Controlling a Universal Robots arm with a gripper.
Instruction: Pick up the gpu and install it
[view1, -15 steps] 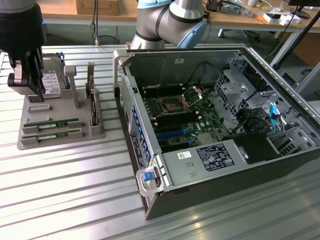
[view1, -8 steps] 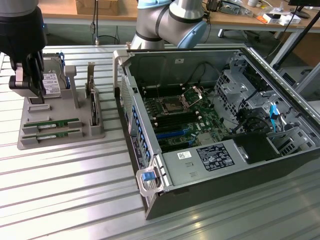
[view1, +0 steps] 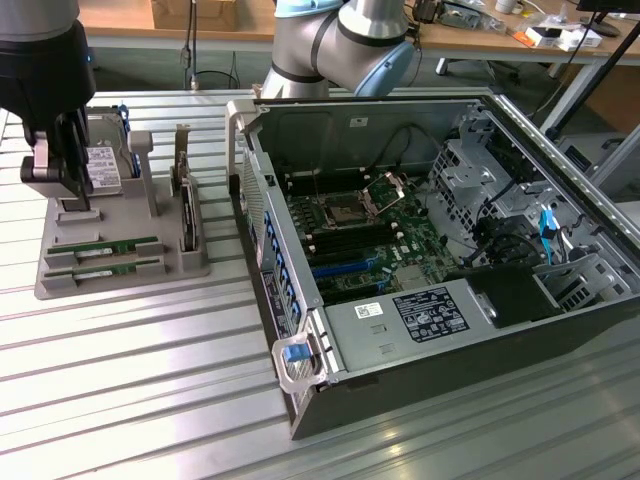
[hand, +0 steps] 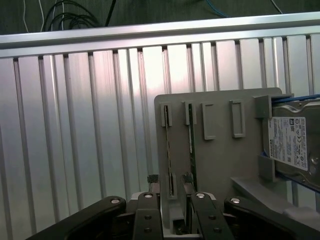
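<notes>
Gripper (view1: 57, 175) part open, empty, over gray holder (view1: 60, 285) | wrist view: memory stick (hand: 170, 165) edge-on in holder slot, aligned between fingertips | exterior view: two green sticks (view1: 100, 248), one hard drive (view1: 103, 160), one dark card (view1: 187, 215), one open computer case (view1: 400, 390)

A ribbed aluminium bench (view1: 150, 400) carries a grey plastic holder tray (view1: 120, 285) towards the exterior view's left and an open metal computer case (view1: 450, 395) just beside it on the right. In the tray, two thin green circuit-board memory sticks (view1: 105, 246) lie side by side in slots along the near edge. A silver hard drive (view1: 102, 165) stands at the far corner, and a dark bracketed card (view1: 187, 215) stands on edge on the side towards the case. The black hand (view1: 62, 195) hangs above the tray, in front of the drive.
</notes>
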